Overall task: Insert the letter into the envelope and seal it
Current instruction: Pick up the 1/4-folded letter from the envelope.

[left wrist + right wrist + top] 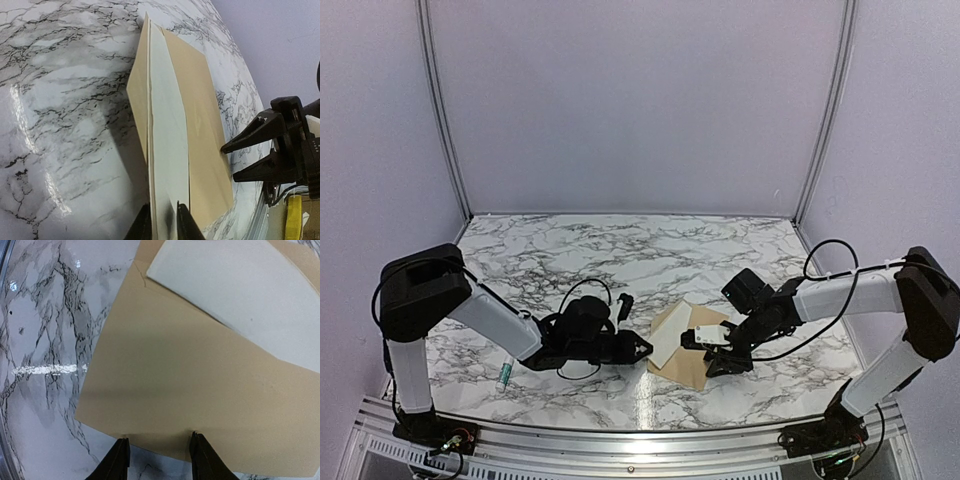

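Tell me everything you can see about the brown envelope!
The envelope is plain tan-brown paper, smooth and unmarked. It lies on the marble-look table. The cream letter sticks out of its open mouth and looks partly tucked in. The right claw has both fingertips on one edge of it, spread apart.

Nothing legible anywhere — the envelope (175, 390) and the letter (240, 295) carry no readable print or number.

A robotics lab test cell: marble-patterned table (650, 250) enclosed by plain white panels (640, 110) on metal frame posts (444, 110).
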You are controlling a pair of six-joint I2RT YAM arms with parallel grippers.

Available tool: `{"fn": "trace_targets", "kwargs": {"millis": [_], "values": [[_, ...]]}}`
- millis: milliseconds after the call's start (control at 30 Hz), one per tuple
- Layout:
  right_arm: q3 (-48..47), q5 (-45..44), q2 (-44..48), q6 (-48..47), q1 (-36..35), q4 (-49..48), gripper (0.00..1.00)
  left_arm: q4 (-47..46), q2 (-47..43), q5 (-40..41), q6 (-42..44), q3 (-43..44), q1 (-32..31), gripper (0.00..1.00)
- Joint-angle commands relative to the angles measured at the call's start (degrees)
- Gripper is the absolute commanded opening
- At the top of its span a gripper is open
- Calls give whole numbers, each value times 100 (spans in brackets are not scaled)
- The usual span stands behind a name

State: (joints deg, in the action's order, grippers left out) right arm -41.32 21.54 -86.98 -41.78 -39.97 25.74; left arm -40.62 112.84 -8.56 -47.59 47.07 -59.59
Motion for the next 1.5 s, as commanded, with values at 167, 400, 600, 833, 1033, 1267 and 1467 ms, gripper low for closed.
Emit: {"fn": "trace_targets", "kwargs": {"millis": [167, 400, 600, 833, 1033, 1267, 1467], "values": [[-25, -99, -91, 60, -22, 165, 41, 246, -275, -430, 13, 32, 122, 20], [-25, -105, -91, 71, -21, 166, 40, 659, -373, -436, -23, 119, 191, 6], [-36, -47, -109, 55, -20, 193, 40, 823, -375, -449, 105, 233, 202, 0], [-60, 39, -150, 45, -26, 252, 40, 581, -382, -58, 0, 219, 123, 0], [-86, 42, -128, 64, -21, 279, 41, 296, -218, 15, 42, 231, 45, 0], [-38, -98, 476, 98, -22, 265, 48, 78, -69, 7, -89, 229, -86, 0], [177, -399, 778, -37, -25, 180, 44, 63, -24, 177, -70, 205, -167, 0]]}}
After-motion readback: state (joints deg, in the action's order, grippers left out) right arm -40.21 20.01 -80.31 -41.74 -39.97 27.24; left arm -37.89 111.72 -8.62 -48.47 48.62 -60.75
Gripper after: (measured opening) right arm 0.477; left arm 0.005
